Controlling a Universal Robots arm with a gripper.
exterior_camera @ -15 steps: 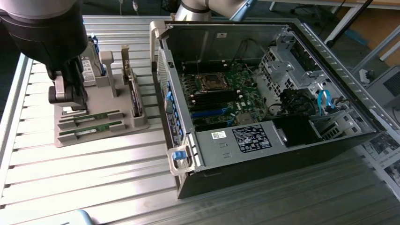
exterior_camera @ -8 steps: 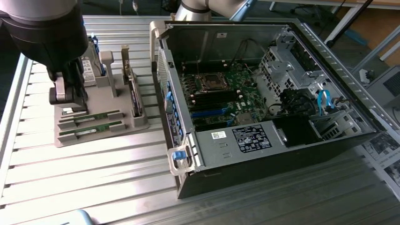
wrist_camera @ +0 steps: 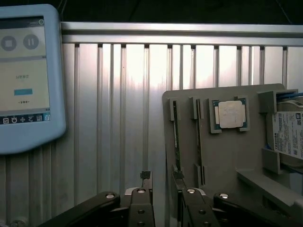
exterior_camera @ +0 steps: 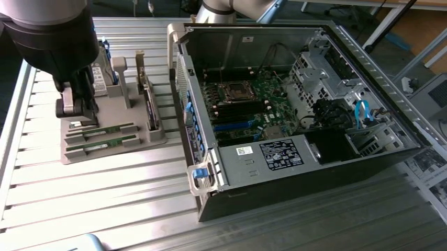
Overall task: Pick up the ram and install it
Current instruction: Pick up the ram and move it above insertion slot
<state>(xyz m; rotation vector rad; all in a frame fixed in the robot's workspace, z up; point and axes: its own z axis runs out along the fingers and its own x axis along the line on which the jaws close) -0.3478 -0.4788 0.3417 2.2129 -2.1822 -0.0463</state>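
Gripper (wrist_camera: 162, 191) part open, empty, above the holder (exterior_camera: 150, 140) at the exterior view's left; ram (wrist_camera: 176, 137) likely light, stiff, fragile; grip its long edges, clear of chips.

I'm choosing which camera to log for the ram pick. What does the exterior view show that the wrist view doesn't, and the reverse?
Exterior view: the opened computer case with its motherboard. Wrist view: the square CPU chip. Both: the hard drive with its white label, the grey holder, its two ram sticks, the slatted table and the open gripper over the holder.
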